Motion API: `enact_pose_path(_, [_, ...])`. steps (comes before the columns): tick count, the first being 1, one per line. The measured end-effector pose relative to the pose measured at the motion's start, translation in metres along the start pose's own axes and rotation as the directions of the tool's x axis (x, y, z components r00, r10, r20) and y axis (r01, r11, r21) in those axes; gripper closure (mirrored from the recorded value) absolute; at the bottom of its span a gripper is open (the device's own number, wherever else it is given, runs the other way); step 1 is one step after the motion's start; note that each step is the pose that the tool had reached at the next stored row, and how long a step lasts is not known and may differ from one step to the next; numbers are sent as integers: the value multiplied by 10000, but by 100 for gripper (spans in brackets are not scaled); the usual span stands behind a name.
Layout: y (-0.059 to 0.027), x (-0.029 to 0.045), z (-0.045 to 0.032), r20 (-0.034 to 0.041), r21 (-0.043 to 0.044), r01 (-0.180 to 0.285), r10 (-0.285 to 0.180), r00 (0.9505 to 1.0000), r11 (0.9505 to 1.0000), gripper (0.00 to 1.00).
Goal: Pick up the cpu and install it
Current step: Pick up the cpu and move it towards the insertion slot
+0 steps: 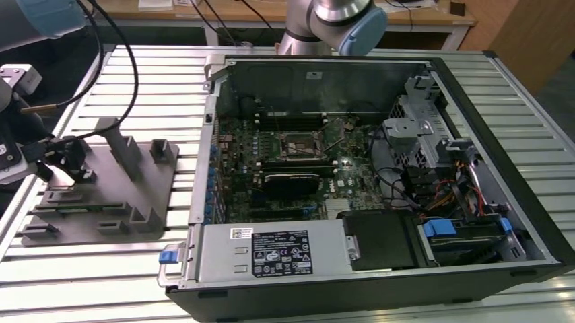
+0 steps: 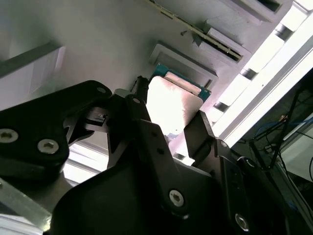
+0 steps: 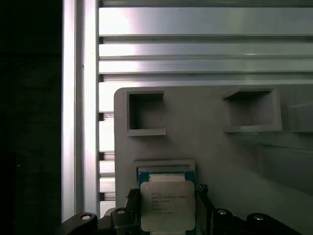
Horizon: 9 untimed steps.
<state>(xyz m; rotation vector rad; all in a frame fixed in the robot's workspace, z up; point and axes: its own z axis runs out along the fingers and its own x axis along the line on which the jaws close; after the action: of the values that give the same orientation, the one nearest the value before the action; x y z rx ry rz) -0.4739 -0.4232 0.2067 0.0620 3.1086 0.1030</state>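
The cpu [image 3: 167, 208] runs off the picture's edge in the first wrist view, its print too small to read, and the grey tray [image 3: 210, 156] is cropped there too. In the second wrist view the black body of the gripper [image 2: 168, 107] hides the chip's near part; glare washes out its metal top. In the exterior view the arm [image 1: 337, 20] leaves the frame at the left edge.

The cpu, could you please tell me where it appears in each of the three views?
Exterior view: I cannot pick it out; the gripper hangs over the grey fixture tray at that view's left.
First wrist view: the cpu lies between the gripper's fingers.
Second wrist view: the cpu, likewise between those fingers.
Shared landmark: the grey fixture tray.
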Motion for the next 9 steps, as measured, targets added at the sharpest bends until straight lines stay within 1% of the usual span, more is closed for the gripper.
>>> enact_pose_path(4, [7,-3,-99,4,0,0,0,10000,10000,45])
enact_pose_path(9, [16,-7,-244,10,-1,1,-1,10000,10000,45])
